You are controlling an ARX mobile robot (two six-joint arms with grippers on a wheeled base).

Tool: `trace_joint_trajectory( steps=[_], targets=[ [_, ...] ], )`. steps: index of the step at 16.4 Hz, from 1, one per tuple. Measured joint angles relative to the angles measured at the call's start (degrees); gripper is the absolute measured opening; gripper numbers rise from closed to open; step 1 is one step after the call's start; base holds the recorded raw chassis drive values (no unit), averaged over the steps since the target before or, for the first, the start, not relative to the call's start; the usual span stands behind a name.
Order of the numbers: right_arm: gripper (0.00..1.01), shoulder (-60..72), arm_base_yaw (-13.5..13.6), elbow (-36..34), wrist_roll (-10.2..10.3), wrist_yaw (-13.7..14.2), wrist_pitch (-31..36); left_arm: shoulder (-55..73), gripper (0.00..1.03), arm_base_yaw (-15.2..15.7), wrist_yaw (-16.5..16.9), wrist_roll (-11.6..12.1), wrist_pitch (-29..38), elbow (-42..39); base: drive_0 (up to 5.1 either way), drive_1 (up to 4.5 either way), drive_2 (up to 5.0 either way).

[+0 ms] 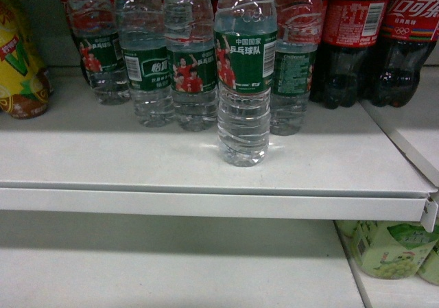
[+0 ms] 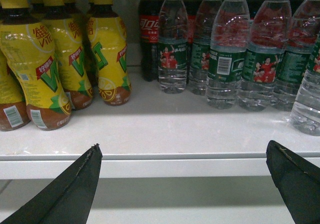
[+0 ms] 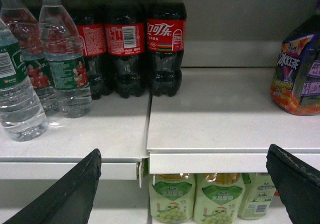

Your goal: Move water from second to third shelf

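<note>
Green-labelled water (image 1: 243,75) stands upright at frame centre on the white shelf (image 1: 206,202), just ahead of its row, nothing gripping it. Both claws, left gripper (image 2: 182,176) and right gripper (image 3: 182,181), are spread wide at the shelf's front edge.

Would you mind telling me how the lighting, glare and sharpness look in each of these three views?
Head view: dim, grainy, a glint on the shelf beside the front water bottle. Left wrist view: brighter, sheen on the yellow tea bottles. Right wrist view: soft, the cola bottles very dark, shadowed back wall.
</note>
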Motion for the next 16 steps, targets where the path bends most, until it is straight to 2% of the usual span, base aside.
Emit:
trace_joint_trajectory(
  steps=[16],
  targets=[
    [0.98,0.0,0.0,0.0,0.0,0.0,0.0,0.0,0.98,0.0,0.0,0.0,0.0,0.0,0.0,0.0,0.0]
  ],
)
